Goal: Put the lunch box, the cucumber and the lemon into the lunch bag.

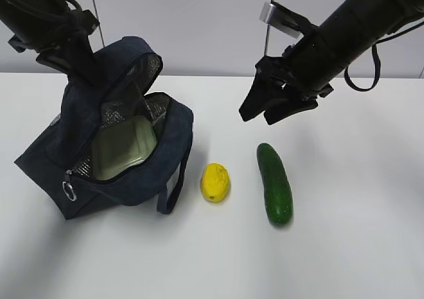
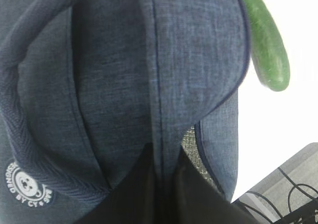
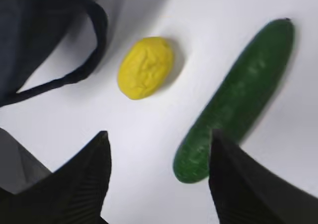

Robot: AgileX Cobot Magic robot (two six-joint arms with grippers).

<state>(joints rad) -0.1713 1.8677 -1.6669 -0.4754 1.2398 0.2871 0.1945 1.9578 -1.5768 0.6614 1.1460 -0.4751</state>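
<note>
On the white table (image 1: pixel 344 246), the lunch box (image 1: pixel 122 148) sits inside the lunch bag (image 1: pixel 169 130) whose flap the left gripper (image 2: pixel 161 184) pinches, while the lemon (image 1: pixel 215 181) and cucumber (image 1: pixel 275 183) wait right of it under the open-jawed right gripper (image 1: pixel 260 115).

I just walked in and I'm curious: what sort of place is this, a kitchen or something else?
Probably a lab test bench, not a kitchen: a bare white table, plain pale wall panels, and cabling beside it.

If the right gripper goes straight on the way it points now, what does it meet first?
Probably the bare table: the open right gripper points between the lemon and the cucumber, whose near end is close to one finger. Depth is unclear.
</note>
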